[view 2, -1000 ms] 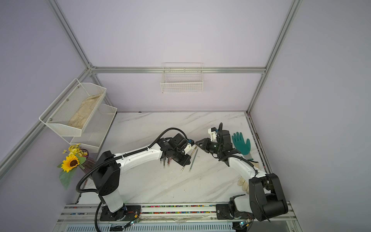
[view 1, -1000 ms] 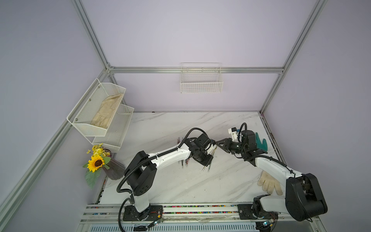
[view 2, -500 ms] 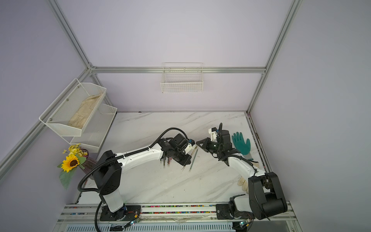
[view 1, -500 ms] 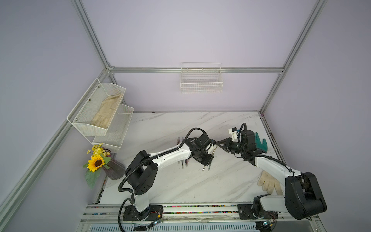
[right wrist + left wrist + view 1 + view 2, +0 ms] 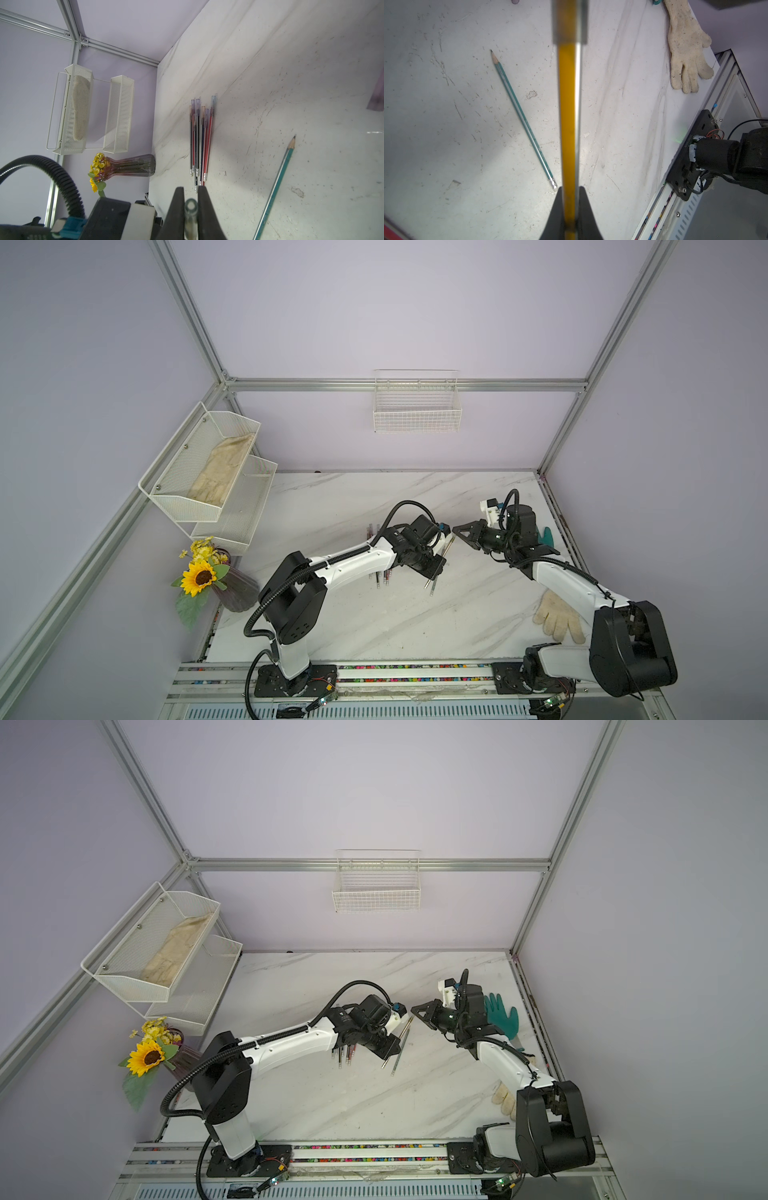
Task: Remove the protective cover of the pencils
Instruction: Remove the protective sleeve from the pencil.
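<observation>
Yellow-orange and held off the tabletop [image 5: 353, 497], 1 pencil [image 5: 568, 114] runs between the jaws of the left gripper [image 5: 571, 189], which are pinched narrow on its shaft. Its far end looks wider and greyish, but it is blurred in the left wrist view. The right gripper [image 5: 191, 188] meets that end above the tabletop's middle. Its jaws are clamped on 1 clear tubular cover [image 5: 190, 207], whose open mouth shows in the right wrist view. Whether the cover sits on the pencil or is free of it, I cannot tell.

1 green pencil [image 5: 522, 116], sharpened, bare-tipped and with an eraser end, lies flat on the tabletop just below the held one. 7 capped pencils [image 5: 199, 141], black and red with clear caps, lie side by side in 1 bundle nearer the left edge. They are partly under the left arm in both top views.

3 gloves show:
- 1 cream knit glove [image 5: 557, 616] lies near the front right corner.
- 1 teal glove [image 5: 500, 1017] lies by the right edge.
- 1 cream glove [image 5: 220, 472] lies in the upper of the 2 tiers of the mesh rack [image 5: 230, 418] on the left wall.

1 wire basket [image 5: 417, 414] hangs on the back wall. 1 vase [image 5: 237, 593] with 1 sunflower [image 5: 201, 577] stands by the tabletop's left edge.
</observation>
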